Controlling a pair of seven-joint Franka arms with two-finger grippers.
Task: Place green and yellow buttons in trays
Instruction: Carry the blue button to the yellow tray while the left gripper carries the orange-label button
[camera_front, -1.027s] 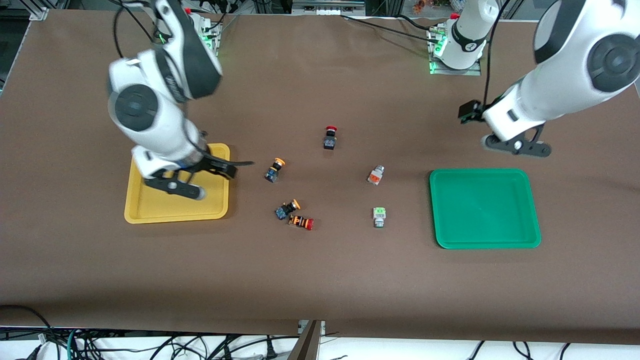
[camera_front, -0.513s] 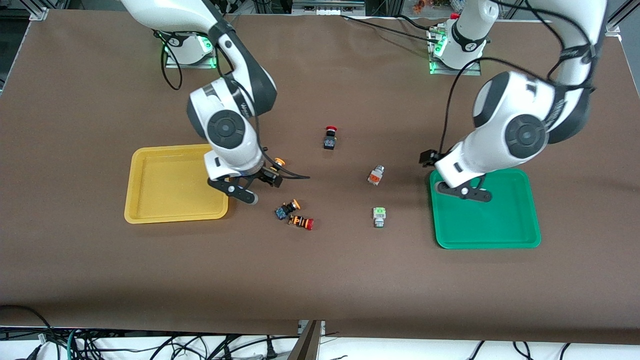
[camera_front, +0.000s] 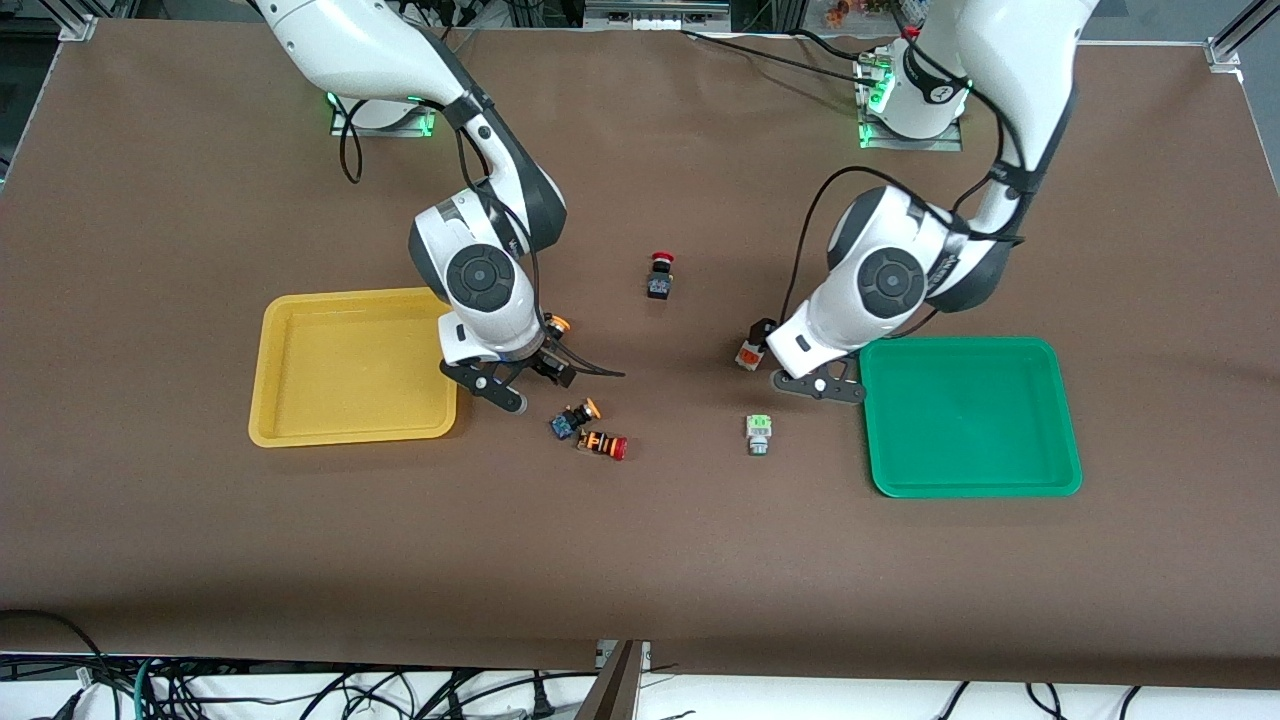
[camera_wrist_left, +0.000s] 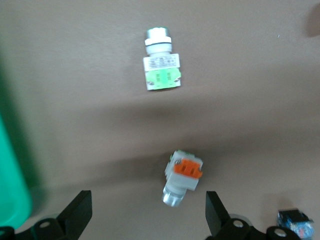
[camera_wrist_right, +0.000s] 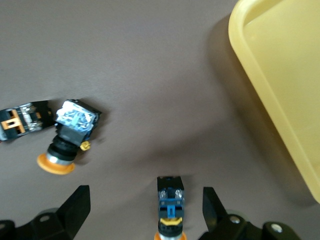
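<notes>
The right gripper (camera_wrist_right: 145, 210) hangs spread over a yellow button (camera_wrist_right: 170, 212) beside the yellow tray (camera_front: 350, 365). The left gripper (camera_wrist_left: 147, 212), also spread, straddles the orange-faced button (camera_wrist_left: 182, 176) (green-faced button (camera_wrist_left: 161, 70) nearby), near the green tray (camera_front: 970, 415).

No writing can be read anywhere. The whitish-silver switch with the green face (camera_wrist_left: 161, 70) carries a pale printed label on its body, seen in the left wrist view, but its characters are too small and soft to make out.
</notes>
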